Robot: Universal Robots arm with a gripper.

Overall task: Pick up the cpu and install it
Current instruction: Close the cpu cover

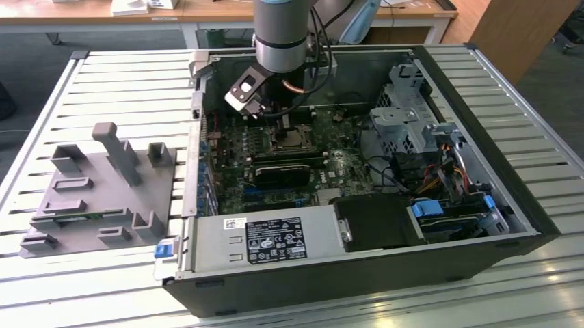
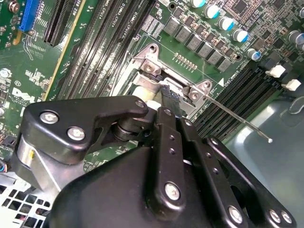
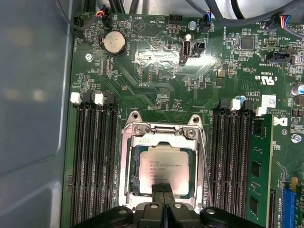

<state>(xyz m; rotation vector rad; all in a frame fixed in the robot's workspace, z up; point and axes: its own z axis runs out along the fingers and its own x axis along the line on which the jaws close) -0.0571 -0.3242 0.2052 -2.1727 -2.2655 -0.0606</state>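
Left to right, exterior view: grey tray (image 1: 96,198) holding a green memory module lies on the slatted bench (image 1: 55,287); in the open computer case (image 1: 511,205), the hand (image 3: 163,187), fingers together, touches the cpu (image 3: 164,171), seated within the socket frame (image 3: 128,175).

1. The cpu (image 3: 164,171) has a brushed silvery metal top with a dull sheen.
2. The socket frame (image 3: 164,135) around it is bare, shiny metal; the lever (image 2: 237,118) is thin polished wire.
3. The motherboard (image 3: 156,76) is glossy green laminate.
4. The tool (image 3: 163,190) is matt black, with bright metal screw heads in the second wrist view.
5. The tray (image 1: 100,198) looks like matt grey plastic.
6. The bench (image 1: 119,89) is slatted pale metal, smooth.
7. The computer case (image 1: 511,205) is dark, matt outside; its drive cage (image 1: 401,102) is bare grey sheet metal.
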